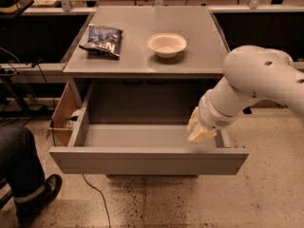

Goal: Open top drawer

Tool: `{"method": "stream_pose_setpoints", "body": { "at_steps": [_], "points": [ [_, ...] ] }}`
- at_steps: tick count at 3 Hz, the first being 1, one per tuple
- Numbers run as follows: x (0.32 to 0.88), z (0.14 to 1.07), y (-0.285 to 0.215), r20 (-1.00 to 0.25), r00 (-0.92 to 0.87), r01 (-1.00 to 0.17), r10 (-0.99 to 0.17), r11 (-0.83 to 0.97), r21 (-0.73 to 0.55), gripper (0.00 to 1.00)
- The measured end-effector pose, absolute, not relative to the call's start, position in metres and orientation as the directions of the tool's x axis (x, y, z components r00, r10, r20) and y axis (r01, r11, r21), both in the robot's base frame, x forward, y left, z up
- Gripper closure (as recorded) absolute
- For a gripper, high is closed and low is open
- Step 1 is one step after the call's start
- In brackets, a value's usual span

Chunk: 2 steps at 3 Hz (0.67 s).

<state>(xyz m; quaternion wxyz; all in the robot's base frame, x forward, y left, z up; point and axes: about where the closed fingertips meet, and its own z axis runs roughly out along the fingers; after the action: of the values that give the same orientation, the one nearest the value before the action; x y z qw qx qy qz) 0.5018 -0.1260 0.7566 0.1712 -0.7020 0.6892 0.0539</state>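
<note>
Presently on record, one station.

1. Gripper (pixel 200 129): cream-coloured, at the end of a white arm (pixel 256 80) that comes in from the right. It hovers just above the open drawer box, at its right end. Whether it is spread or closed cannot be told, and nothing can be seen held in it.
2. Top drawer (pixel 142 161): matte grey and standing wide open. Its flat handleless front panel lies just below and in front of the gripper, and the plain grey box floor stretches away to the gripper's left.
3. Cabinet top (pixel 199 56): grey, above and behind the gripper.
4. Bowl (pixel 166 44): pale and shallow, on the cabinet top above and slightly left of the gripper.
5. Snack bag (pixel 101 40): dark blue and lying flat, further left of the gripper than the bowl. It carries white lettering that is not legible.
6. Cardboard box (pixel 61 115): on the floor, far left of the gripper, beside the drawer's left wall.
7. Person's leg and black shoe (pixel 28 184): lower left, well apart from the gripper.
8. Cable (pixel 97 198): on the speckled floor, below the drawer front.
</note>
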Motion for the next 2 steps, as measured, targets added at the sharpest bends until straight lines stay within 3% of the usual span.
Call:
{"method": "stream_pose_setpoints", "body": {
  "at_steps": [1,2],
  "points": [
    [0.522,0.764,-0.136,-0.334,0.038,-0.981,-0.942,0.028,-0.193,0.91],
    [0.54,0.754,-0.139,-0.418,0.009,-0.98,-0.908,0.076,-0.186,1.0]
  ]
}}
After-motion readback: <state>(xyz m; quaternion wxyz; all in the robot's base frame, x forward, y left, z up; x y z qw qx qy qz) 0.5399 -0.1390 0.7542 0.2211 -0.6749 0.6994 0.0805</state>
